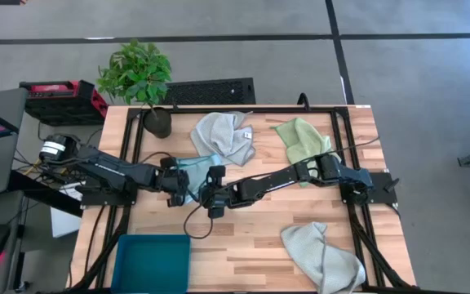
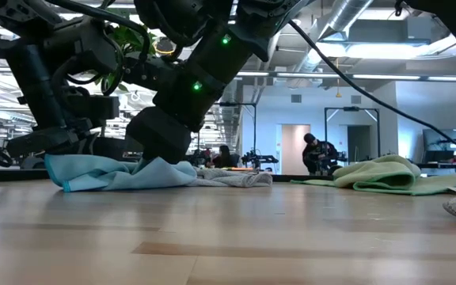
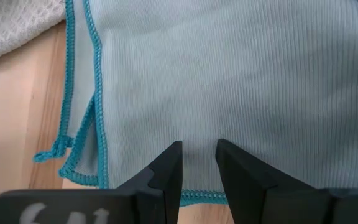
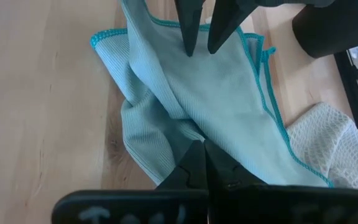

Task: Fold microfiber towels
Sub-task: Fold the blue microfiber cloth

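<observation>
Both grippers meet at the table's [image 1: 243,245] centre-left, over a towel [image 1: 192,170]: the left gripper [image 1: 179,184] at its nine o'clock side, the right gripper [image 1: 212,186] at its three. A second towel [image 1: 225,135] lies just beyond, at twelve; a third [image 1: 302,139] toward two; a fourth [image 1: 321,255] at five. The bin [image 1: 152,263] sits at seven, the potted plant [image 1: 140,82] at eleven.

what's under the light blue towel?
Wooden table shows around the light blue towel. One corner overlaps a grey towel. Anything beneath its bunched folds is covered.
</observation>
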Robot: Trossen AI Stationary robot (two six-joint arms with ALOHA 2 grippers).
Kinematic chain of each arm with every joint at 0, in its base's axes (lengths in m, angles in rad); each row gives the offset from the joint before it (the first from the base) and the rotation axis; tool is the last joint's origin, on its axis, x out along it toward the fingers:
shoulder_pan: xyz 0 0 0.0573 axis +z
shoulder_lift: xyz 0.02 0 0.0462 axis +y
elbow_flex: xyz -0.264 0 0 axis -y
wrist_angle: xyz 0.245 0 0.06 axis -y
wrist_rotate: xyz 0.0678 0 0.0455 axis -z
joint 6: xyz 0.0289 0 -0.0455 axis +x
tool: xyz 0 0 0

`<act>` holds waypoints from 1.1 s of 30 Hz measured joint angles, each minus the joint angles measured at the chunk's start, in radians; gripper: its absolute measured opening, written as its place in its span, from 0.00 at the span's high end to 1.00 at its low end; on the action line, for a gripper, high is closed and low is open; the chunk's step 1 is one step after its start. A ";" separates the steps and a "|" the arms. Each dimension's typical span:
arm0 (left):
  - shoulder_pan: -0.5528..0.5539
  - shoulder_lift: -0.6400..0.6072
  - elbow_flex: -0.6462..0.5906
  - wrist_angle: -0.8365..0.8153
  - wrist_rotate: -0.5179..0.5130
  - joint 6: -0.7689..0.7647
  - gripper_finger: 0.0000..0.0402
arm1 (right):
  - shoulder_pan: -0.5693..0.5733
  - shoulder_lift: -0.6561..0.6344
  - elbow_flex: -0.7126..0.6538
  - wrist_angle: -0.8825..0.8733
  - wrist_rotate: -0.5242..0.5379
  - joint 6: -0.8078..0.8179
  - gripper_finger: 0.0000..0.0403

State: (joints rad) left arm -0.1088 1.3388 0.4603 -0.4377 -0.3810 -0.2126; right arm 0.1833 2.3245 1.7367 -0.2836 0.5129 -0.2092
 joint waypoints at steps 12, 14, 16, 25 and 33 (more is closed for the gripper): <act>0.014 0.000 0.000 -0.006 0.018 0.007 0.76 | 0.011 0.000 0.000 -0.001 -0.001 -0.016 0.99; 0.014 0.000 0.000 -0.007 0.018 0.007 0.76 | 0.020 0.000 0.000 -0.001 -0.012 -0.025 0.99; 0.014 0.000 0.000 -0.008 0.017 0.006 0.76 | 0.028 0.000 0.000 -0.002 -0.025 -0.025 0.99; 0.015 0.000 0.000 -0.010 0.014 -0.001 0.76 | 0.046 0.000 0.000 -0.061 -0.028 -0.027 0.99; 0.015 0.000 0.000 -0.012 0.019 0.007 0.76 | 0.060 0.000 0.000 -0.070 -0.014 -0.027 0.99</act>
State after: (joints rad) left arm -0.0937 1.3392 0.4599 -0.4496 -0.3624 -0.2052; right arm 0.2437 2.3241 1.7363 -0.3536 0.4992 -0.2362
